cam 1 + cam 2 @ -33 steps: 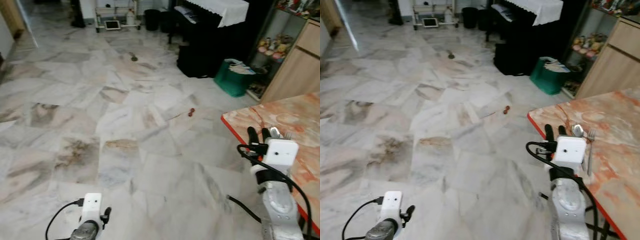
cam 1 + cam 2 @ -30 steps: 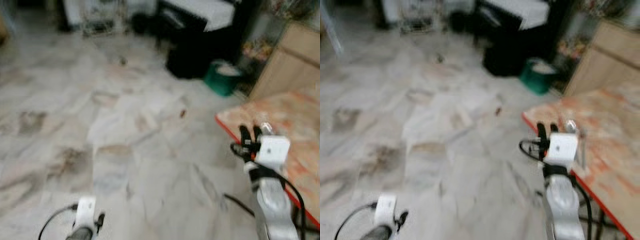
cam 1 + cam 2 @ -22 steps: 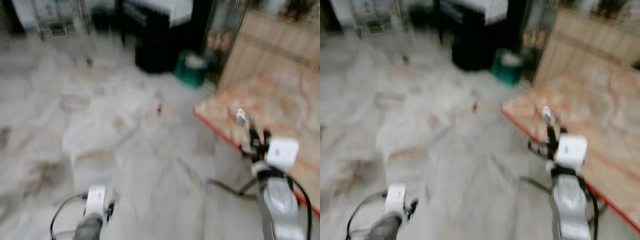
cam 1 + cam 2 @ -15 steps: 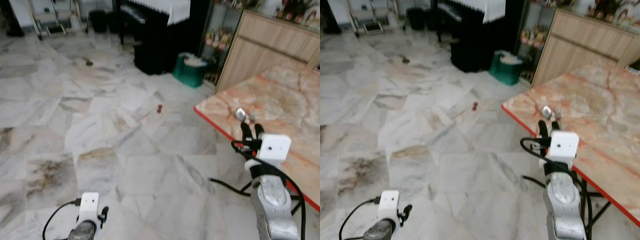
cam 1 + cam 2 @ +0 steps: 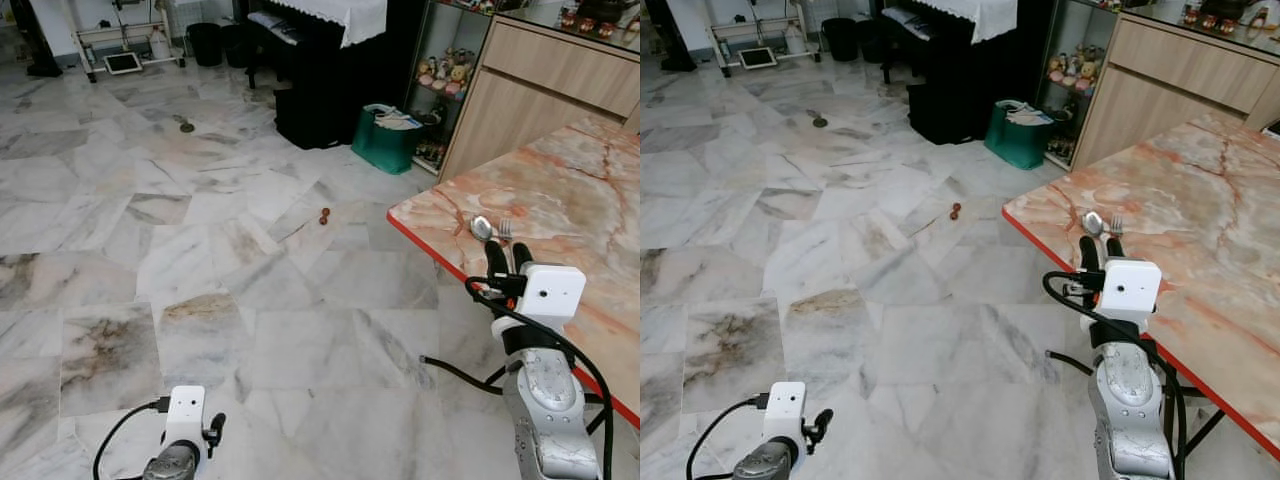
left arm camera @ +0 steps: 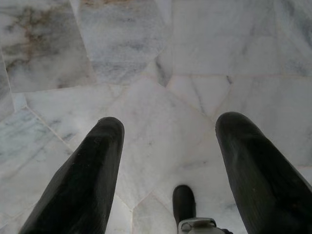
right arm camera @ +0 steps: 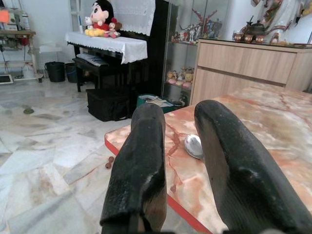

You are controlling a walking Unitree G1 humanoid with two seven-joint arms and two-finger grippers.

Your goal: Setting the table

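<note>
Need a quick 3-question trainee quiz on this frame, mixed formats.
1. True or false: the spoon and fork lie side by side near the corner of the table.
2. Which gripper is raised at the table edge: A left, B right?
3. Fill in: the green bag stands on the floor beside the black ____.

Key: 1 true. 2 B, the right gripper, fingers apart; the left gripper hangs open over the floor. 3 piano.
</note>
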